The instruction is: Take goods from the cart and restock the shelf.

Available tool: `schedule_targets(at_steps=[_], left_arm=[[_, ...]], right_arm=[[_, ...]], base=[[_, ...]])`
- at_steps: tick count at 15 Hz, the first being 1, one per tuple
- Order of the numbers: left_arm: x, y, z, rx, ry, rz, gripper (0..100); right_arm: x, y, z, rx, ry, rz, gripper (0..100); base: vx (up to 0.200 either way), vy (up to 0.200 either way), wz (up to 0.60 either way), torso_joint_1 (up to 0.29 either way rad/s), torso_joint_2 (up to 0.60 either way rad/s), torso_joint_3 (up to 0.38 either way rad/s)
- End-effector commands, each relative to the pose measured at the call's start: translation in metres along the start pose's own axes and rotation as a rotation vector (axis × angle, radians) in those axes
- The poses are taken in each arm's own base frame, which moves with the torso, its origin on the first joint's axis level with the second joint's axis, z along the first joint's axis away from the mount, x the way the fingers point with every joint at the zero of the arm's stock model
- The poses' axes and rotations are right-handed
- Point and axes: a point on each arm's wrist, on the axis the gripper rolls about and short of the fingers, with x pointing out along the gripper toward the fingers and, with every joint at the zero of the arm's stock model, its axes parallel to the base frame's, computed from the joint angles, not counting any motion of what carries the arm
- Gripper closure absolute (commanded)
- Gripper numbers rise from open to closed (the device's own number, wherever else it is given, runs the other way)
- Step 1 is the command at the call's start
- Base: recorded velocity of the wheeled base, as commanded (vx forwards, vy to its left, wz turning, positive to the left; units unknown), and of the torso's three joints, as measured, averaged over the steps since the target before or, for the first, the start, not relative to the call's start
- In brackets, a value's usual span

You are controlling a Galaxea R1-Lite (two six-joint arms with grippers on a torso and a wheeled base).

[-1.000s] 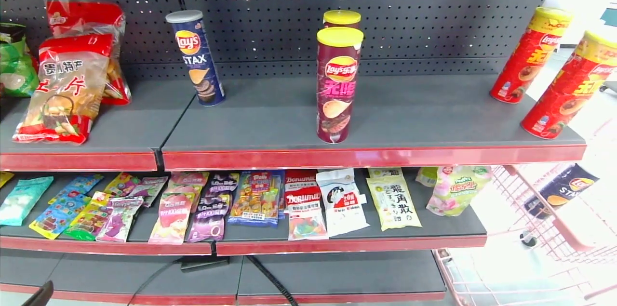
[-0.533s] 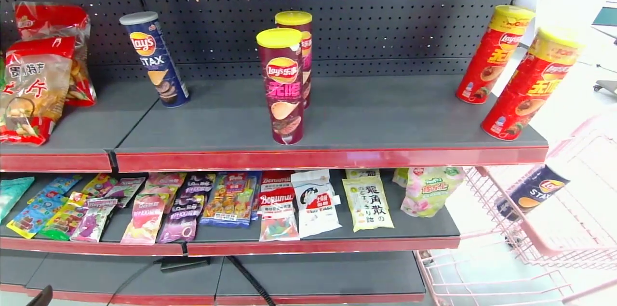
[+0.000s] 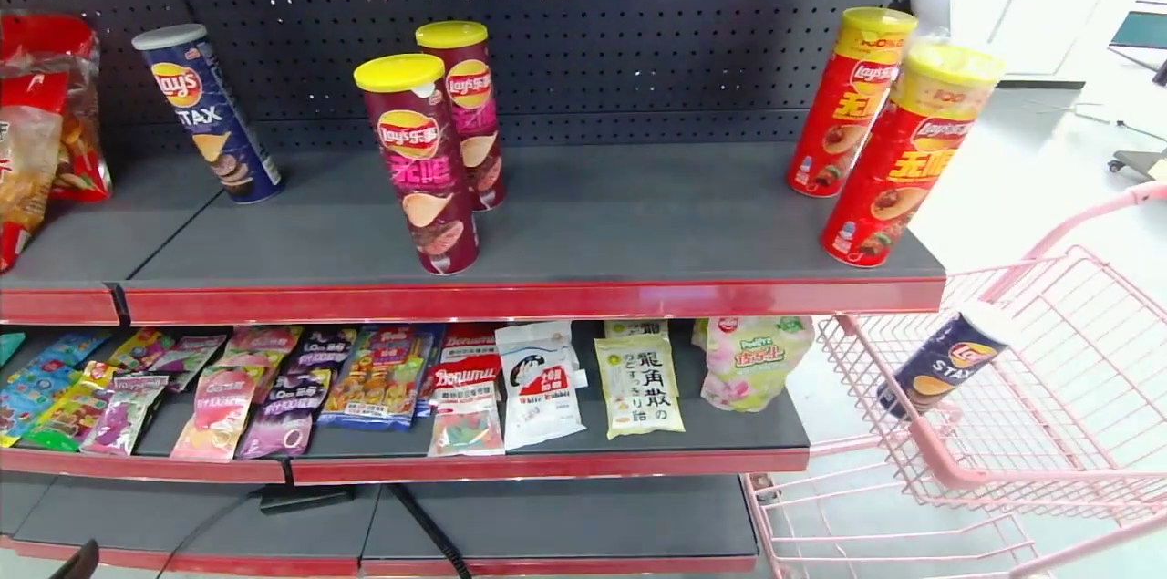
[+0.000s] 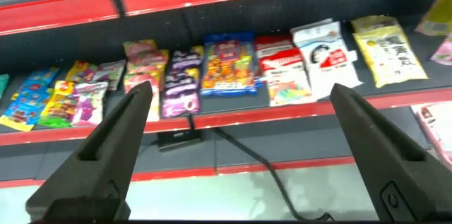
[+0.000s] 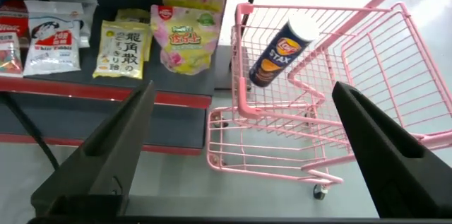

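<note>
A pink wire cart (image 3: pixel 1048 460) stands to the right of the shelf, and a navy blue chip can (image 3: pixel 944 362) lies tilted inside it. The right wrist view shows that same can (image 5: pixel 282 51) in the cart (image 5: pixel 367 139). My right gripper (image 5: pixel 244 87) is open and holds nothing, low over the floor in front of the cart and the shelf end. My left gripper (image 4: pixel 241 88) is also open and holds nothing, facing the lower shelf of snack bags (image 4: pixel 226 65). On the top shelf (image 3: pixel 593 232) stand a navy can (image 3: pixel 208 112), two maroon cans (image 3: pixel 418 161) and two red cans (image 3: pixel 907 155).
Flat snack bags (image 3: pixel 547 383) line the middle shelf. A black cable (image 3: pixel 424 529) and a small black box (image 3: pixel 305 497) lie on the bottom shelf. Red bags (image 3: pixel 55 123) sit at the top shelf's left end. Bare grey board lies between the maroon and red cans.
The head camera has moved to the right, so the whole picture slid left and more of the cart shows. No goods moved on the shelf or in the cart.
</note>
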Motion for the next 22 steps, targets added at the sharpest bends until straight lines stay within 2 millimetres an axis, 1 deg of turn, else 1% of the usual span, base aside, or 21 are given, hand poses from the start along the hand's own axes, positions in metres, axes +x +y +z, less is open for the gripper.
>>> schedule_targets(at_steps=[1, 9, 12, 19, 22], left_arm=[[0.0004, -0.0001, 0.0000, 0.001, 0.002, 0.000, 0], [0.0004, -0.0001, 0.0000, 0.001, 0.002, 0.000, 0], [0.0004, -0.0001, 0.0000, 0.022, 0.002, 0.000, 0], [-0.0006, 0.0002, 0.0005, 0.039, -0.007, 0.001, 0], [-0.0047, 0.0009, -0.0007, 0.054, -0.032, 0.003, 0]], right_arm=[[0.0000, 0.0000, -0.0001, 0.000, 0.000, 0.000, 0], [-0.0012, 0.0000, -0.0007, 0.000, -0.005, -0.002, 0], [-0.0009, 0.0002, -0.0015, 0.000, -0.002, -0.002, 0], [-0.0006, 0.0003, -0.0023, 0.000, 0.001, -0.001, 0], [-0.0006, 0.0003, -0.0023, 0.003, 0.001, -0.001, 0]], base=[[0.000, -0.200, 0.00, 0.002, 0.00, 0.007], [0.000, -0.200, 0.00, 0.002, 0.00, 0.005], [0.000, 0.000, 0.00, 0.000, 0.00, 0.000], [0.000, 0.000, -0.60, 0.000, 0.00, 0.002], [0.000, 0.000, -0.60, 0.004, 0.00, 0.002]])
